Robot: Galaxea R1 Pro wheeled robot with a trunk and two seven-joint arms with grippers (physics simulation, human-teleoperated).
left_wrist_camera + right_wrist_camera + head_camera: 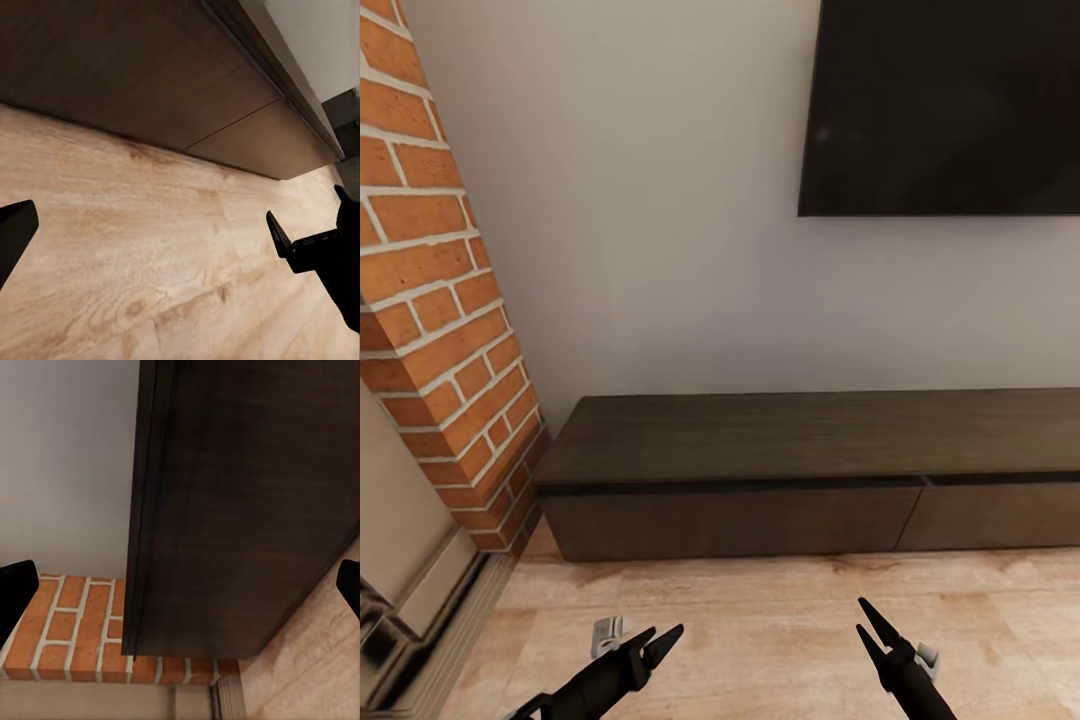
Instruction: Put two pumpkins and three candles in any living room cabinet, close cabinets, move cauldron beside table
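While no pumpkin or candle is carried, the cabinet [810, 470] is faced across the lower middle of the head view, its drawer fronts shut flush, set against the white wall [660, 250] under the black TV [945, 100]. The brick chimney [440, 330] is seen at the left edge. At the bottom of the frame, over the plank floor [760, 630], the left hand [657, 645] and right hand [872, 622] are held open and empty, probably readied for pulling a drawer.
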